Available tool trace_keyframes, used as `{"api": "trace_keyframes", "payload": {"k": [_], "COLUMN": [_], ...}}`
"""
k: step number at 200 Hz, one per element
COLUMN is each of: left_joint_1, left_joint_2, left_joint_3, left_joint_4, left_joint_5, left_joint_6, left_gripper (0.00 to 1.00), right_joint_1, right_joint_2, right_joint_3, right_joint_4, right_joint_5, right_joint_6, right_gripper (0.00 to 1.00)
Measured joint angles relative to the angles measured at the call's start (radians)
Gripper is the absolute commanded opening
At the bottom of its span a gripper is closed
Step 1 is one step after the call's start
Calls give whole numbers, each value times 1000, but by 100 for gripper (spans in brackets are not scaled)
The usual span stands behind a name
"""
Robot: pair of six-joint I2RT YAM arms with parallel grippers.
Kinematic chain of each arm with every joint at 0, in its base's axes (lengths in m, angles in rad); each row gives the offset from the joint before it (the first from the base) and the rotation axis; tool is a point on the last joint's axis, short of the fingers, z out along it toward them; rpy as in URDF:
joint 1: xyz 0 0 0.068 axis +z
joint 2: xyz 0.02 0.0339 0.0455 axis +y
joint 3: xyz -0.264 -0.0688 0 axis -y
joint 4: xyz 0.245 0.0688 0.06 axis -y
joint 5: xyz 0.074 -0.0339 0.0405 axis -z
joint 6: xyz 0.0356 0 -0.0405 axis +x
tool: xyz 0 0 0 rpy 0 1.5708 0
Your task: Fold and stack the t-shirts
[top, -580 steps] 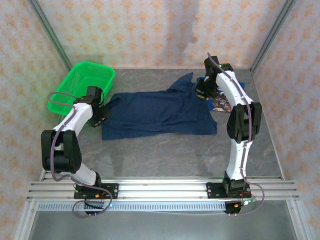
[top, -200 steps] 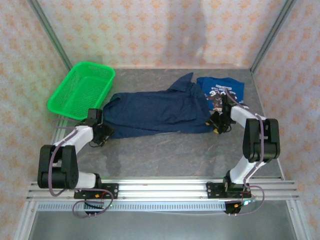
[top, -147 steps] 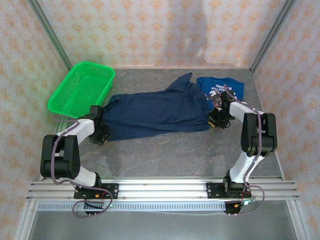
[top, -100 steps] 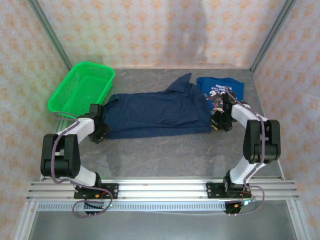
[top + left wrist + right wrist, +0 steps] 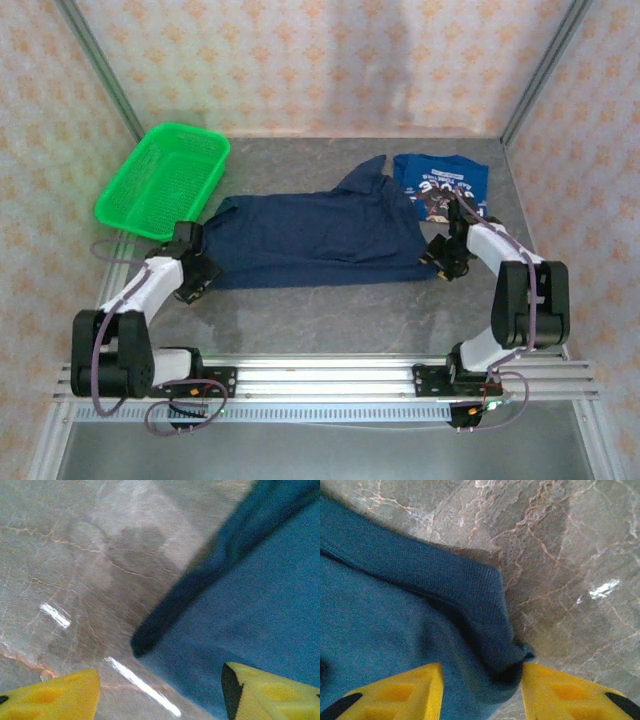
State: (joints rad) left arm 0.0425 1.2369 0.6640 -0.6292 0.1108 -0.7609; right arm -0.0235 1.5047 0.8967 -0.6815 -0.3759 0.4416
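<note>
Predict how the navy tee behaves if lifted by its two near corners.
Likely floppy: the navy tee lies flat with soft creases, and its corner bunches into a limp fold, so the middle would probably sag. Pushed, it would likely wrinkle rather than slide on the stone-look table.

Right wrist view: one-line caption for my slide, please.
Open right gripper straddling the navy t-shirt's bunched corner on the grey marbled table.
</note>
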Motion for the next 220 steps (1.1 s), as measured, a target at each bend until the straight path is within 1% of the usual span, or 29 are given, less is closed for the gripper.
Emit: {"api": "trace_keyframes", "payload": {"k": [28,47,74,91,127,183,198,220], "left_joint_1": [-37,-82,-193,-229,-246,-246,-246,-246], "left_joint_2": [-156,-211,-184,-158,-163,-261,-286,-314], "left_joint_3": [90,172,275,288,274,240,233,232], "left_joint_4": [-58,-73,-82,-82,-93,-132,-149,-175], "left_joint_5": [8,7,-17,-21,-35,-56,-68,-80], "left_joint_6": [-1,3,37,50,55,68,74,83], "left_gripper": [73,74,74,73,74,74,74,74], "right_joint_1": [6,42,147,171,169,169,169,169], "right_joint_2": [-135,-164,-84,-21,58,177,201,241], "right_joint_3": [9,26,45,31,18,80,90,131], "right_joint_4": [-13,-14,5,48,136,203,212,214], "right_joint_5": [-87,-151,-209,-227,-227,-227,-227,-225], "right_joint_6": [-4,-5,0,22,68,84,94,103], "right_gripper": [56,54,49,45,43,37,31,11]}}
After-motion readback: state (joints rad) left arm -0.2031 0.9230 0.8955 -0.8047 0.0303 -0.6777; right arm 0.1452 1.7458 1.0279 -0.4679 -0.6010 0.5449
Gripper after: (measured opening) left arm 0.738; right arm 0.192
